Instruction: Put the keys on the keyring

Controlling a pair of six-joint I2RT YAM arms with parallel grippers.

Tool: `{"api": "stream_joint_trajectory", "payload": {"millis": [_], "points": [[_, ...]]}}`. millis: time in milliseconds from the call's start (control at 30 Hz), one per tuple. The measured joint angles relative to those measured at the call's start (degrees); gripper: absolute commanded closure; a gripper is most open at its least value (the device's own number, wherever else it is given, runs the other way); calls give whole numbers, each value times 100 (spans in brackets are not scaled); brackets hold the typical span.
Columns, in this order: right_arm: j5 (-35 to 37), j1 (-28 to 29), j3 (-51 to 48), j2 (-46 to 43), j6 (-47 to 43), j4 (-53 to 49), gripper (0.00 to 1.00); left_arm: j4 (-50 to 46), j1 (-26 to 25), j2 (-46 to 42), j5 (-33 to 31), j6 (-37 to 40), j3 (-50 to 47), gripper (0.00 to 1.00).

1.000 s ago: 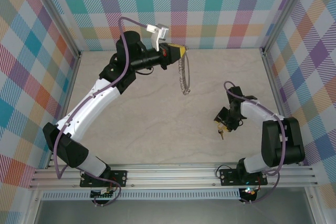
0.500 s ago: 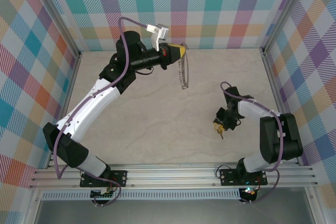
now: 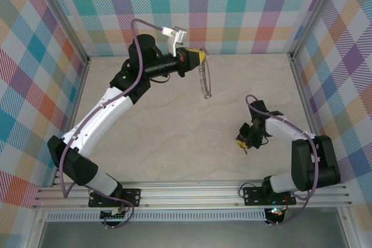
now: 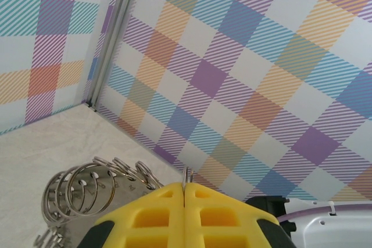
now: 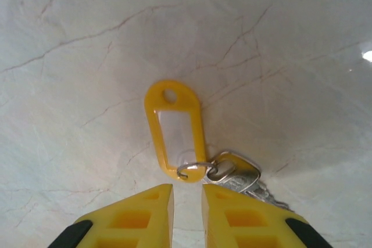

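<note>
From above, the left gripper (image 3: 199,57) dangles the floppy keyring (image 3: 204,82) near the far edge of the worktop (image 3: 163,126); its wrist view shows fingers (image 4: 157,216) pinched shut on the rim; the right wrist view shows the right gripper (image 5: 187,193), narrow and empty, just short of the light, slippery keys (image 5: 241,175), probably best taken by their stiff yellow tag (image 5: 173,132).

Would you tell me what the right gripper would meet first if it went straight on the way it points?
Probably the yellow key tag, at its ringed end beside the keys; depth is unclear.
</note>
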Motion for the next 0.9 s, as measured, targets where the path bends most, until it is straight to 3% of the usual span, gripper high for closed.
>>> {"api": "stream_joint_trajectory", "payload": {"millis": [133,200,467,767,900], "points": [[-33,13,-48,-79,50,-15,59,0,0,0,0,0,0,100],[9,13,-48,-129,81,-39,54,0,0,0,0,-2,0,100],[409,13,74,-170,151,-245,53,17,0,0,0,-46,-2,100],[522,42,422,514,83,-181,52,15,0,0,-2,-85,-2,100],[520,199,592,787,4,-146,58,17,0,0,-17,-85,-4,100]]}}
